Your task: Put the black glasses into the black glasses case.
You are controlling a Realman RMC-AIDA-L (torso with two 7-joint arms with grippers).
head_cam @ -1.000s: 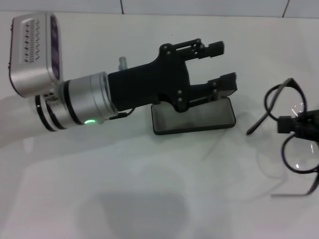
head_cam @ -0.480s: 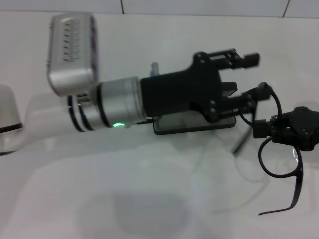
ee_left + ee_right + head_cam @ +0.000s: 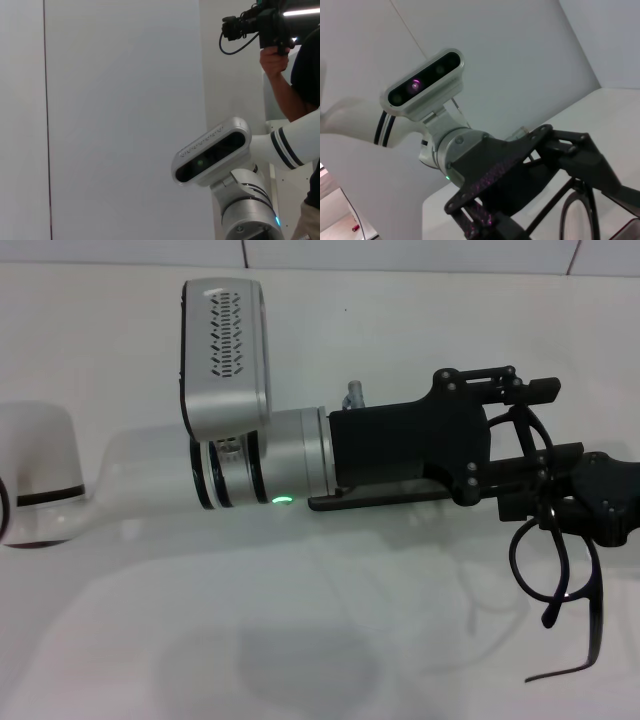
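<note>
The black glasses (image 3: 552, 570) hang above the table at the right of the head view, and my right gripper (image 3: 545, 502) is shut on their frame near the bridge. One lens rim points up and one temple arm trails down toward the front. My left gripper (image 3: 545, 422) reaches in from the left and is open, its two fingers straddling the upper rim without closing on it. The black glasses case (image 3: 385, 499) lies under the left gripper, with only its front edge showing. The right wrist view shows a lens (image 3: 577, 217) close beside the left gripper's black linkage.
The white table (image 3: 300, 640) stretches in front of and behind the arms. My left arm's silver wrist and camera housing (image 3: 225, 350) lie across the middle. In the left wrist view a person (image 3: 300, 75) with a camera stands past the right arm.
My left arm has swung right over the case until its fingers bracket the glasses. The right gripper has carried the glasses left and turned them.
</note>
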